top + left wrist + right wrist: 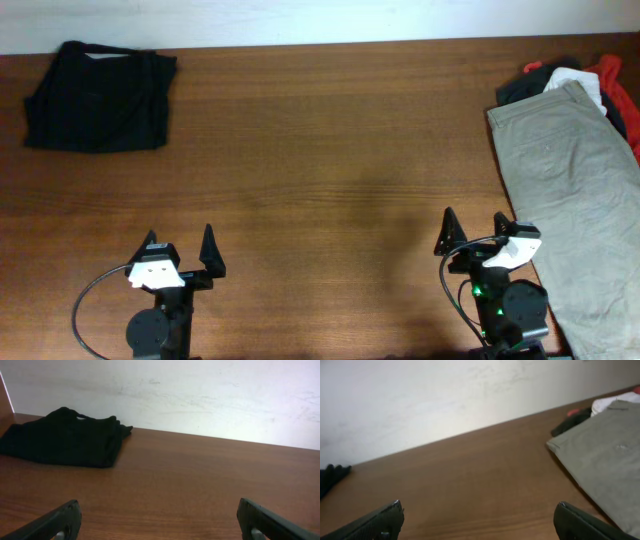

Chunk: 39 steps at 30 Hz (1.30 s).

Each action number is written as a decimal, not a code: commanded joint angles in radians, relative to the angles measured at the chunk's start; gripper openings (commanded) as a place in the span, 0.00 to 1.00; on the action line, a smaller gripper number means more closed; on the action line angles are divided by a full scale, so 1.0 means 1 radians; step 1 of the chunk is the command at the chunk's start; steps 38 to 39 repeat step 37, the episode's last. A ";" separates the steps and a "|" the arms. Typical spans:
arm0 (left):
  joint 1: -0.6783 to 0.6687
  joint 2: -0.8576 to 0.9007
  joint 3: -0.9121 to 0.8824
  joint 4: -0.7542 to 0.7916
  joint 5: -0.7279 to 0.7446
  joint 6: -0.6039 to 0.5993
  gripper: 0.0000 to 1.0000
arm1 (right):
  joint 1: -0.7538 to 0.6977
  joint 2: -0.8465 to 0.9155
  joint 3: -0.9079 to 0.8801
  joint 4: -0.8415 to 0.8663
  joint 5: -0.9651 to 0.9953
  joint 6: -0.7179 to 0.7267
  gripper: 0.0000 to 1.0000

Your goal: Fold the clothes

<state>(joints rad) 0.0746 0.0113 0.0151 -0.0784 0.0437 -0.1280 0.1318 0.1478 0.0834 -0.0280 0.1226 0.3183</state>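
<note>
Table: brown wood, pale wall along far edge.
Far-left corner: black garment, folded, flat on the wood, just inside both edges.
Right edge: khaki trousers, spread flat, running far to near.
Far-right corner: heap w/ black piece, white piece, red piece; trousers' far end overlaps it.
Spacing: black garment & trousers well apart, opp. sides.

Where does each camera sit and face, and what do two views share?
Overhead: above the table, looking straight down; left gripper and right gripper, both open, at the bottom.
Left wrist: on the left arm, facing the far wall; own fingers, black garment.
Right wrist: on the right arm, facing that wall; own fingers, khaki trousers.
Shared: overhead and left wrist both show the black garment.
</note>
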 commanded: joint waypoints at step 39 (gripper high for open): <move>-0.004 -0.006 -0.006 -0.001 -0.004 0.002 0.99 | -0.122 -0.144 -0.078 -0.051 -0.119 -0.033 0.99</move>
